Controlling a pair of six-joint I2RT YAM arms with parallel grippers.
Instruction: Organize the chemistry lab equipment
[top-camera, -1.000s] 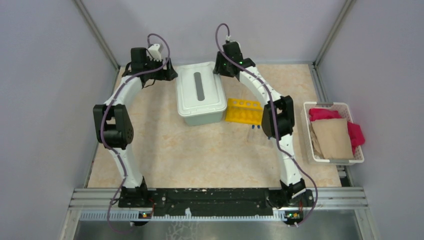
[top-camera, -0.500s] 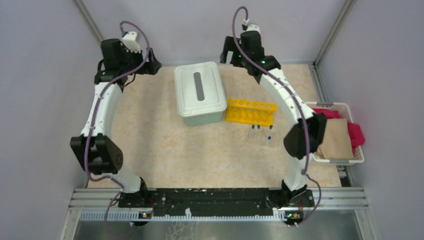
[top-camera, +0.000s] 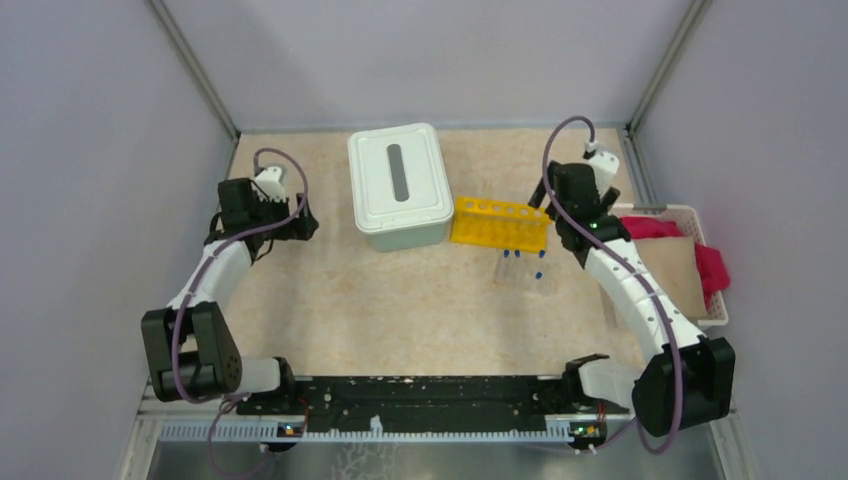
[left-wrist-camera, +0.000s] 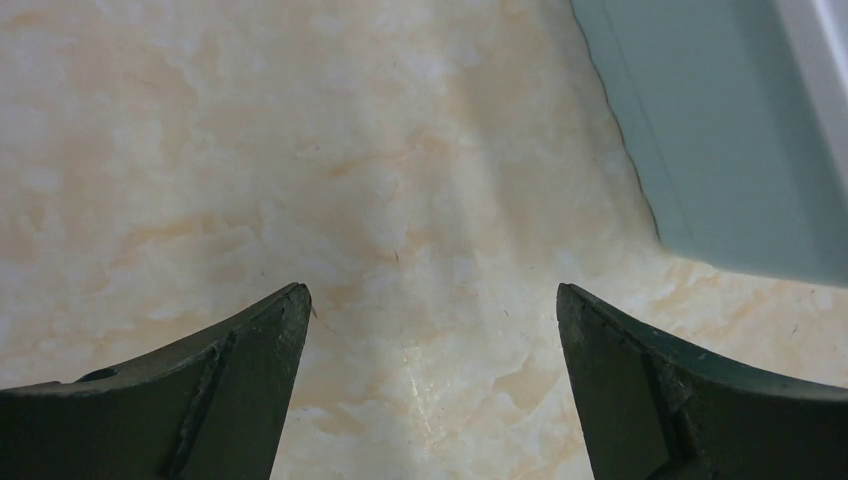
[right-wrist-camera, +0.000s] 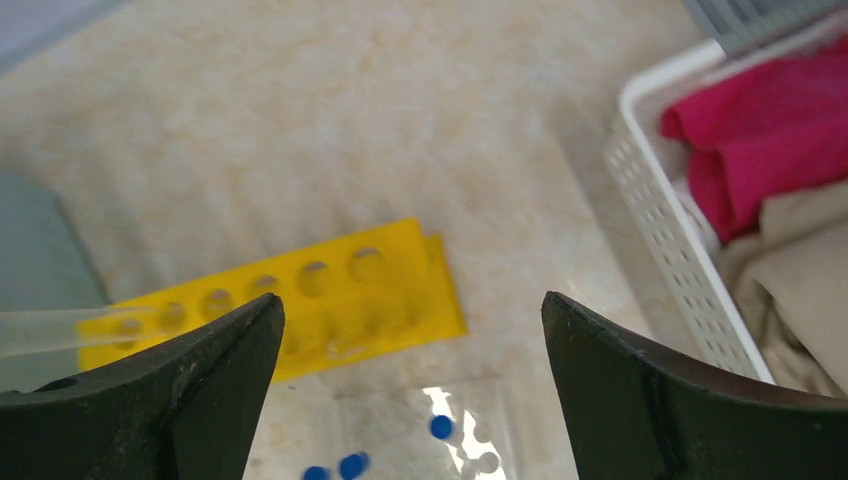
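Observation:
The yellow holed rack (top-camera: 500, 223) lies on the table to the right of the white box; it also shows in the right wrist view (right-wrist-camera: 300, 300). Slim clear test tubes with blue caps (top-camera: 525, 268) stand in a clear holder just in front of it, with the caps low in the right wrist view (right-wrist-camera: 440, 427). One clear tube (right-wrist-camera: 60, 330) lies across the rack's left end. My right gripper (top-camera: 548, 200) (right-wrist-camera: 413, 305) is open and empty above the rack's right end. My left gripper (top-camera: 305, 225) (left-wrist-camera: 430, 300) is open and empty over bare table, left of the box. The glass cups and the squeeze bottle are out of view.
A white lidded box (top-camera: 400, 185) with a slot stands at the back middle; its side shows in the left wrist view (left-wrist-camera: 740, 130). A white basket (top-camera: 715, 318) of pink and brown cloths sits at the right edge, and it also shows in the right wrist view (right-wrist-camera: 655, 215). Walls close in on three sides.
Both arms have swung away from the back wall, the left coming down and the right rising. The left gripper now sits left of the box, the right gripper over the rack's right end.

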